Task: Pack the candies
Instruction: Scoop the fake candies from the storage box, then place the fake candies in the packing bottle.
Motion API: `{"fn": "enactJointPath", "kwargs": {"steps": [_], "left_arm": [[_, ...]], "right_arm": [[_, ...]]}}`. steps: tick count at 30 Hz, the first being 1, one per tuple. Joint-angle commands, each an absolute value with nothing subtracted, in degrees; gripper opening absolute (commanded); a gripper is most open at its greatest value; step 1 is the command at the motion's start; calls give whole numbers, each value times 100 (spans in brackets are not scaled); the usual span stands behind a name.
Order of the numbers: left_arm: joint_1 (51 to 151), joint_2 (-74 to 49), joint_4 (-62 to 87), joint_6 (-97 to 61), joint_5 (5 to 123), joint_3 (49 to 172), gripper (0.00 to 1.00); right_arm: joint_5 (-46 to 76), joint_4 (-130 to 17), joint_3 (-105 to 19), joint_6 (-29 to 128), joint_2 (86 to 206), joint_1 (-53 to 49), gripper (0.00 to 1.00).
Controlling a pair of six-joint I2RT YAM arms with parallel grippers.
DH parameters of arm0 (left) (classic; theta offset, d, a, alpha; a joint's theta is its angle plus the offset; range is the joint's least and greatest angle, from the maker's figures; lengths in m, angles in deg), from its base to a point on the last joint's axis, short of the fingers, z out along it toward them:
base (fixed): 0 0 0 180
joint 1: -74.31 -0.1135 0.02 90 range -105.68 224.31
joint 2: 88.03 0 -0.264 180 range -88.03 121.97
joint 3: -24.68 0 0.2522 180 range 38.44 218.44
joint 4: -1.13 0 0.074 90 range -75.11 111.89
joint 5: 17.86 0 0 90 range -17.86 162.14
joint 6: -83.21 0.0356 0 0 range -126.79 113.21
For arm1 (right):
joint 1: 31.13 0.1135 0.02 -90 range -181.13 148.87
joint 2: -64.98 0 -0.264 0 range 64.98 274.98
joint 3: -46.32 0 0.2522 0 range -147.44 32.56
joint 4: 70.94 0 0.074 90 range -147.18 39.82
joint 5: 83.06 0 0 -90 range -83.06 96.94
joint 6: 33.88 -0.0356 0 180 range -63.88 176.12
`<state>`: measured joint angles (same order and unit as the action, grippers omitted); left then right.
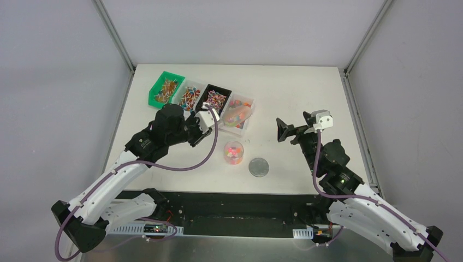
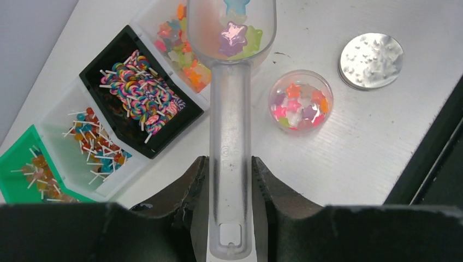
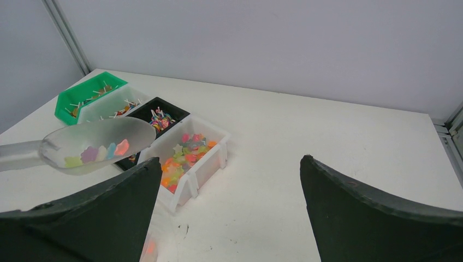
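Underneath everything, white desk (image 1: 284, 98), walled in grey on three sides.

On the left, left arm (image 1: 117, 180) stretched forward and inward from its base, elbow bent, wrist turned toward a row of bins. At its tip, left jaws closed on the handle of a clear plastic scoop (image 2: 230, 109), held roughly level, bowl above the near end of the last bin in the row.

On the right, right arm (image 1: 334, 159) folded more upright, wrist raised over bare desk and pointed left toward the bins. At that tip, right jaws spread wide, holding nothing, well apart from every object.

Along the far left of the desk, four bins side by side in a slanted row: green bin (image 2: 13, 158), pale bin (image 1: 188, 84), black bin (image 2: 104, 54), white bin (image 3: 202, 158). Filling the first three, lollipop candies (image 2: 143, 94) on thin white sticks. Filling the fourth, star candies (image 3: 185, 155).

Nearer the arms, small clear cup (image 1: 233, 152), upright, with more multicoloured stars inside.

Just right of the cup and not touching it, round grey lid (image 1: 259, 167), lying flat.

Smallest of all, a few stars in the scoop's bowl, purple, green and orange among them.
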<state>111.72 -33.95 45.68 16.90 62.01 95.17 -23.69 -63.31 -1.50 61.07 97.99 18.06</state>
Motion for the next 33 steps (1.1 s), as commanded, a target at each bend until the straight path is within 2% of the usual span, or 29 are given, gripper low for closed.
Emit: {"fn": "enactJointPath", "kwargs": {"steps": [1,17,33], "left_arm": [[11167,-3728,5171,2364,5583,9798,0],[11167,-3825,6521,3053,6087,10103,0],[11175,-3077,7310,3020,6316,10591,0]], "right_arm": [[-2354,-6505,-292,6118,9828,1775,100],[-2385,-6508,-268,6133,9825,1774,100],[-2404,-6628,-176,6188,9802,1774,100]]}}
